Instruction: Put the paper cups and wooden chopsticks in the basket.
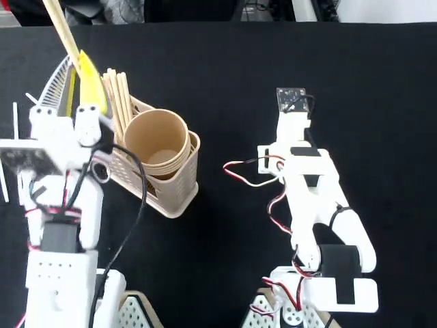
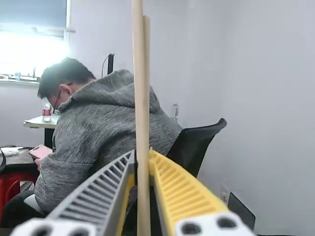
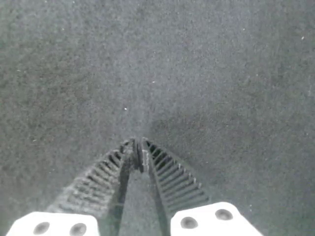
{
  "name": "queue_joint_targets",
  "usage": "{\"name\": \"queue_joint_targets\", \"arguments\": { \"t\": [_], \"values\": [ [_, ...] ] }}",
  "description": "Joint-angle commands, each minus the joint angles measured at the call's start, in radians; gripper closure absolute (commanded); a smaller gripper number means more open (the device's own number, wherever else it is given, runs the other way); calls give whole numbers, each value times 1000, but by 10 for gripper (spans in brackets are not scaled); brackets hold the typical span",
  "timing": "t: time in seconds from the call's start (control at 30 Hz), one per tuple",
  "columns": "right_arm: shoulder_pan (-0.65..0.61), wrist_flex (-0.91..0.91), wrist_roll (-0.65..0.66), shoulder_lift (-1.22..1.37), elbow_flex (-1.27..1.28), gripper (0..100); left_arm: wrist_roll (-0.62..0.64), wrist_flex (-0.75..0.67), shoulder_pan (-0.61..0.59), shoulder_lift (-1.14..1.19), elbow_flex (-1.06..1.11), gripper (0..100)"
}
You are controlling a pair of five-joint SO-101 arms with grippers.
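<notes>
A cream slotted basket (image 1: 169,193) stands left of the table's middle. Stacked paper cups (image 1: 156,140) sit upright inside it, and several wooden chopsticks (image 1: 117,98) lean in its far-left corner. My left gripper (image 1: 74,63) is raised above the table just left of the basket, pointing upward, shut on a pair of chopsticks (image 1: 63,29). The left wrist view has those chopsticks (image 2: 140,98) standing straight up between the grey and yellow fingers of the left gripper (image 2: 141,156). My right gripper (image 3: 137,150) is shut with nothing in it, pointing down at bare black cloth (image 3: 206,73).
The right arm (image 1: 304,171) stands folded right of the middle, with red and white wires looping toward the basket. Black cloth (image 1: 232,75) covers the table. The arm bases (image 1: 61,280) stand along the near edge.
</notes>
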Motion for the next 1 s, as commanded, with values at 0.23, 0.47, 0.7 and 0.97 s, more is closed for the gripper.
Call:
{"name": "queue_joint_targets", "arguments": {
  "t": [0.23,0.47,0.7,0.97],
  "values": [
    [-14,-12,-2,-22,-5,984,107,-110,-88,175,12,971],
    [-14,-12,-2,-22,-5,984,107,-104,-84,195,22,970],
    [-14,-12,-2,-22,-5,984,107,32,-81,184,44,829],
    [-14,-12,-2,-22,-7,984,106,534,-145,195,-337,822]
  ]
}}
